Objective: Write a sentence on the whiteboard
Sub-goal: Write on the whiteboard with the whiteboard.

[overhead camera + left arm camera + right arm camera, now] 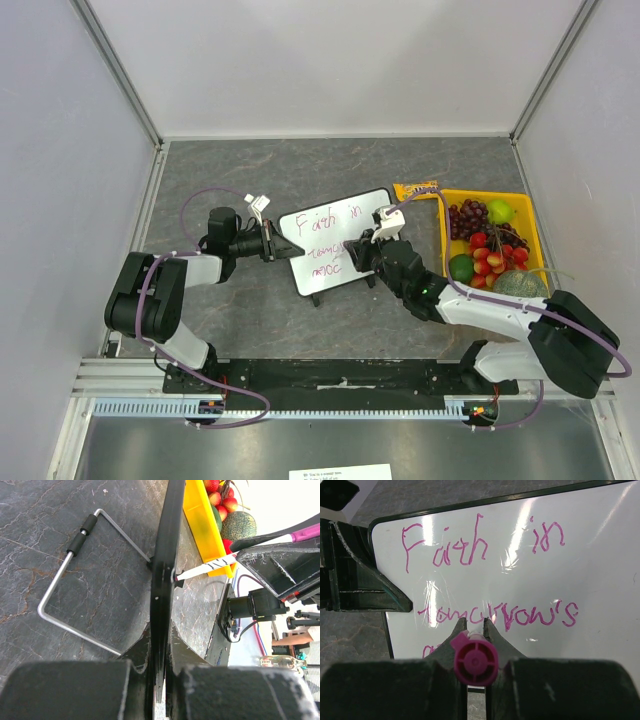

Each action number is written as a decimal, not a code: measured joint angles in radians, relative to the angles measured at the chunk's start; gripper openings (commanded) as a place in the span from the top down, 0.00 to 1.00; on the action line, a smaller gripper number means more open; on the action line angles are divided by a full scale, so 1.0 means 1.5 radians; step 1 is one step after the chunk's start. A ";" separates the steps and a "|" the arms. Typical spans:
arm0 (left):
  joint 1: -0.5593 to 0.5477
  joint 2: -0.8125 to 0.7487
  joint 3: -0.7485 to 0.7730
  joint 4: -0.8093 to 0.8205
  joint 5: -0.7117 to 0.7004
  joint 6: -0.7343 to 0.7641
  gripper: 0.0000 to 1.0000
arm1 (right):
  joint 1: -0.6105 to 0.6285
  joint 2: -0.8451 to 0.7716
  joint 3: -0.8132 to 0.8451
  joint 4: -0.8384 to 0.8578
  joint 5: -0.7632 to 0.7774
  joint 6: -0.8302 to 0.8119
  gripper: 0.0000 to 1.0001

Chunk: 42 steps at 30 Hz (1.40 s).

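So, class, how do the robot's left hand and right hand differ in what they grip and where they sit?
The left hand is shut on the edge of the whiteboard; the right hand is shut on a pink marker. The left hand sits at the board's side; the right hand faces the writing. Both are black and closed on something.

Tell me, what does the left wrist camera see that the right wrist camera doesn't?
Only the left wrist view shows the whiteboard edge-on, the wire stand at its back, the marker tip meeting its front, and the yellow fruit tray. Only the right wrist view shows the sentence in pink: "Faith in tomorrow's", with a third line begun. Both show the board, the marker, the dark table, the left gripper clamped on the board's edge and the right gripper holding the marker.
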 measured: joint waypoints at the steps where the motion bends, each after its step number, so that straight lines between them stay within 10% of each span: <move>1: 0.000 0.000 0.000 0.000 0.000 0.000 0.98 | 0.000 0.001 0.000 0.002 0.000 0.000 1.00; 42: 0.000 0.001 0.000 0.000 0.000 0.000 0.98 | -0.001 -0.030 -0.047 0.003 -0.019 0.010 1.00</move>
